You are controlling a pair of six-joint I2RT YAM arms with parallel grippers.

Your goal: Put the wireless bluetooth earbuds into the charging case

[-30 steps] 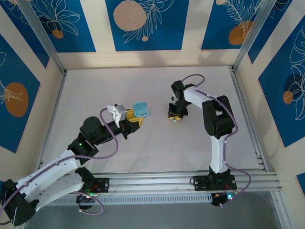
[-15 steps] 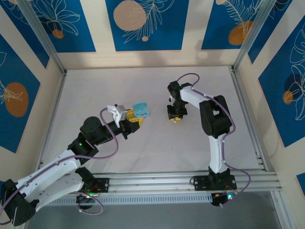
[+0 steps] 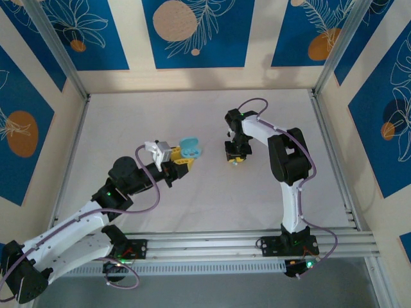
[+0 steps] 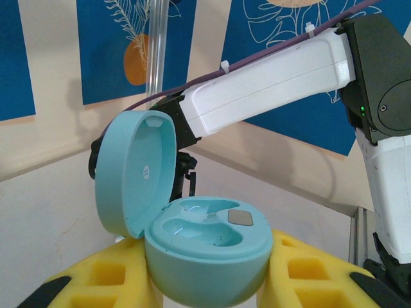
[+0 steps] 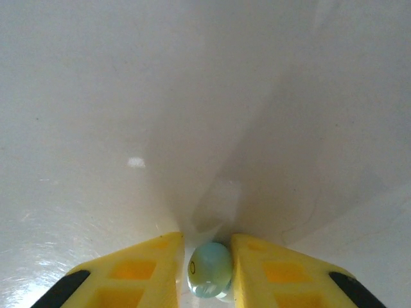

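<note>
Two claws, only one gripping something. My left claw [image 3: 182,160], left of centre in the overhead view, is clenched on the pale teal charging case [image 4: 205,256]. The case sits upright between my yellow fingers [image 4: 106,276], with its lid [image 4: 135,173] swung open toward the upper left of the wrist frame. Both wells [image 4: 196,232] look empty.

My right claw [image 3: 236,157], just right of centre overhead, stands part open around one pale teal earbud [image 5: 210,266] at the bottom middle of its wrist frame. The earbud's longer side runs along my fingers, over the white bench [image 3: 205,199].

The case lies to the left of the earbud in the overhead view, at about the same height in the frame, with bare bench between them.

A small mark inside the lid and a ring mark on the earbud are too small to read.
</note>
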